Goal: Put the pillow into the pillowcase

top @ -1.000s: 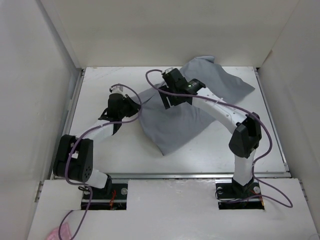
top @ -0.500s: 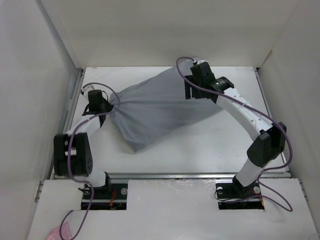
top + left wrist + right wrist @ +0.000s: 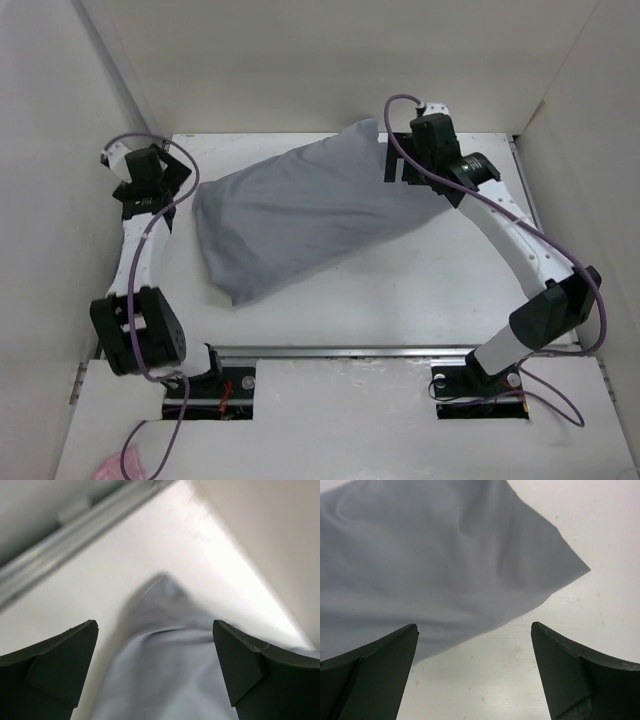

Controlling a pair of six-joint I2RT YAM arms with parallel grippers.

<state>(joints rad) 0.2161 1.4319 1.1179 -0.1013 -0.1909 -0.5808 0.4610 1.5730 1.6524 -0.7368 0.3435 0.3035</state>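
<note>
One flat, soft grey pillowcase [image 3: 300,218]

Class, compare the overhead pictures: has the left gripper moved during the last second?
Yes. The left gripper has swung left, off the grey pillowcase and close to the left wall.

Bright, even light washes the white table [image 3: 420,290]; soft shadows hug the pillowcase [image 3: 300,215]; left wrist view is blurred.

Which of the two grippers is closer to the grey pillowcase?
The right gripper: in the top view it overlaps the far corner of the pillowcase, whereas the left gripper stands apart from its left end.
</note>
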